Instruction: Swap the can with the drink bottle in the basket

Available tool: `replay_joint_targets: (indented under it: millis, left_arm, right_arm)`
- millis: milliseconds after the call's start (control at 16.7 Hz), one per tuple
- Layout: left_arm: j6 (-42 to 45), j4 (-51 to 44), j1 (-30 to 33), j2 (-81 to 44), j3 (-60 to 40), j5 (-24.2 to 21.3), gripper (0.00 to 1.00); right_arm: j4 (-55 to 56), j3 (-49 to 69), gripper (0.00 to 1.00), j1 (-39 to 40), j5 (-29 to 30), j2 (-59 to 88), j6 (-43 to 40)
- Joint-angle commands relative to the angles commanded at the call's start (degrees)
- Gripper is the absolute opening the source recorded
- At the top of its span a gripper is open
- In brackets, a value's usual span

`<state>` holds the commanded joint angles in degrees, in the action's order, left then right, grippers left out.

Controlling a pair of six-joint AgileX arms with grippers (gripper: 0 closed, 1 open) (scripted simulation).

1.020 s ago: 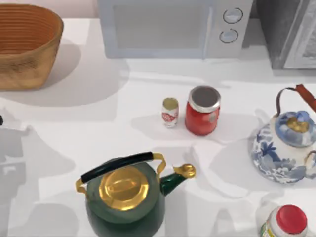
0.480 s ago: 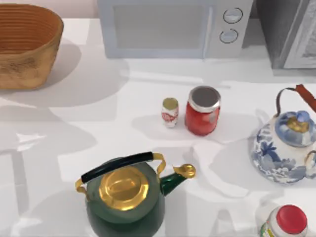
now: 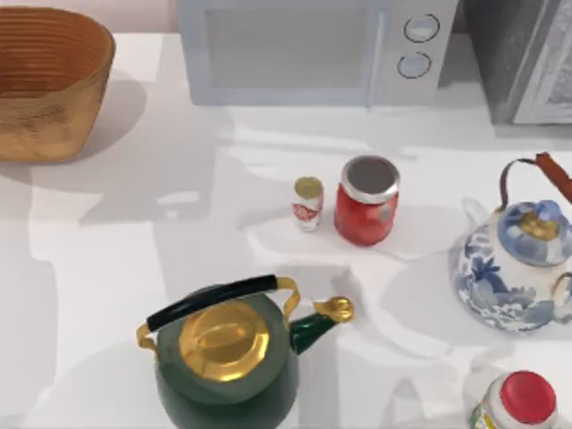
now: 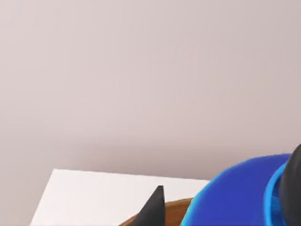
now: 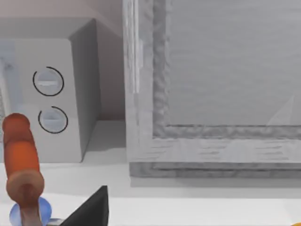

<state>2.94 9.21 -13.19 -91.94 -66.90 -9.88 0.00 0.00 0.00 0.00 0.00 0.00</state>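
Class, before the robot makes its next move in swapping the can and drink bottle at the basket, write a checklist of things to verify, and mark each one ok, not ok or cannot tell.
1. Can upright on the table: ok.
2. Bottle upright, just left of the can with a gap between them: ok.
3. Either item in the basket: not ok; the part in view holds nothing.
4. Room above can and bottle for a top grasp: ok; the green kettle stands nearer the front.
5. Left gripper ready, fingers open: cannot tell.
6. Right gripper ready, fingers open: cannot tell.
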Motion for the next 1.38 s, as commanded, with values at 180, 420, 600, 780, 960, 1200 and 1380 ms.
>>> replay_joint_targets:
  millis: [180,420,600,780,960,1200,1380]
  left_arm:
    - [-0.1,-7.4,2.9,-0.9,-5.9,-0.2,0.0]
    - [-0.1,-10.0,4.0,-1.3,-8.0,-0.3,0.0]
    - [0.0,-9.9,3.8,-1.0,-7.8,-0.3,0.0]
    - [-0.1,-8.4,4.1,-3.1,-8.6,-0.1,0.0]
    - [-0.3,-6.4,4.6,-6.2,-9.4,0.3,0.0]
    - [-0.5,-3.7,5.2,-10.1,-10.6,0.7,0.0]
    - [-0.6,-1.6,5.7,-12.7,-11.2,1.1,0.0]
  right_arm:
    - [0.0,0.0,1.0,0.0,0.0,0.0,0.0]
    - [0.0,0.0,1.0,0.0,0.0,0.0,0.0]
    - [0.0,0.0,1.0,0.0,0.0,0.0,0.0]
    - [0.0,0.0,1.0,0.0,0.0,0.0,0.0]
    - [0.0,0.0,1.0,0.0,0.0,0.0,0.0]
    - [0.0,0.0,1.0,0.0,0.0,0.0,0.0]
    - [0.0,0.0,1.0,0.0,0.0,0.0,0.0]
